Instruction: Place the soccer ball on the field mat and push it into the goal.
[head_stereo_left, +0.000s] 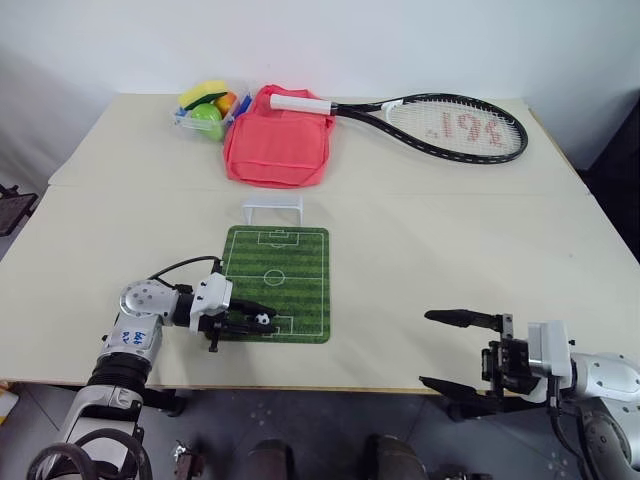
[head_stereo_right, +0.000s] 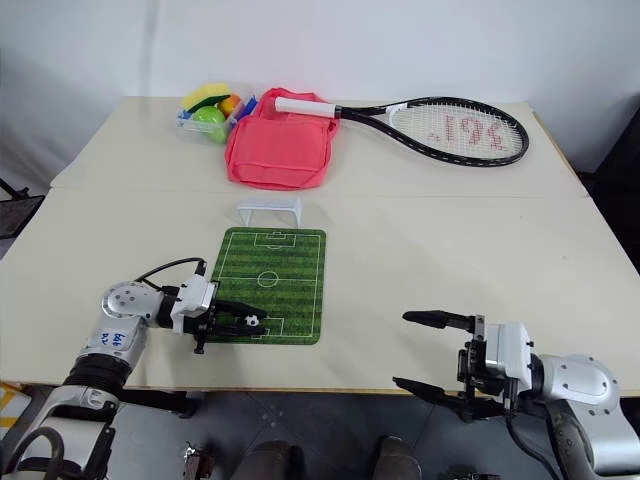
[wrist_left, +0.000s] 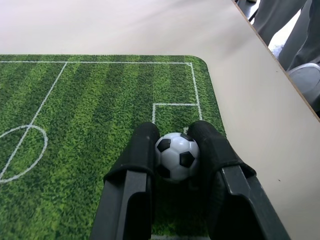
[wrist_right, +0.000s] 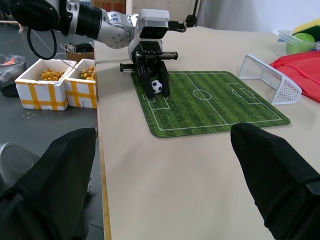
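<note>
The tiny black-and-white soccer ball (wrist_left: 176, 156) sits between the two black fingers of my left gripper (head_stereo_left: 258, 318), which is shut on it. The ball is held low over the near end of the green field mat (head_stereo_left: 275, 255), by the near penalty box. At the mat's far end stands the white goal (head_stereo_left: 272, 210), just off the mat on the table. My right gripper (head_stereo_left: 448, 350) hovers open over the table's front edge at the right, with nothing between its fingers, well away from the mat.
A pink-red bag (head_stereo_left: 279, 148) lies behind the goal. A tennis racket (head_stereo_left: 440, 125) lies at the back right. A clear box holding a green ball and toys (head_stereo_left: 207, 111) sits at the back left. Beside the table stand white boxes (wrist_right: 55, 82) on the floor.
</note>
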